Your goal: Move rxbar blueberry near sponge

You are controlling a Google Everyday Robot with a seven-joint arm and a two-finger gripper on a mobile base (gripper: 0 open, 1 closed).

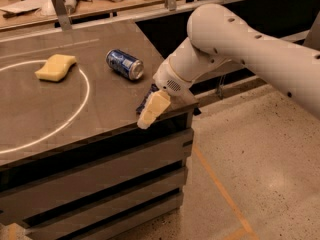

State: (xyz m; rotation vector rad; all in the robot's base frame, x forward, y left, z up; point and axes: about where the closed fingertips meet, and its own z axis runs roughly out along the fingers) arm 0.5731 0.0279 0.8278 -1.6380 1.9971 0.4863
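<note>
The rxbar blueberry [145, 101] lies flat near the table's front right corner, and only a dark navy sliver of it shows beside the gripper. My gripper [153, 111] hangs over the bar, pointing down and to the left, and covers most of it. The pale yellow sponge [56, 67] lies far to the left on the table, on the white circle line. It is well apart from the bar.
A blue soda can [124, 64] lies on its side between the sponge and the bar. The brown table [75, 109] ends just right of the gripper, with drawers below. A cluttered bench stands behind the table. There is bare floor to the right.
</note>
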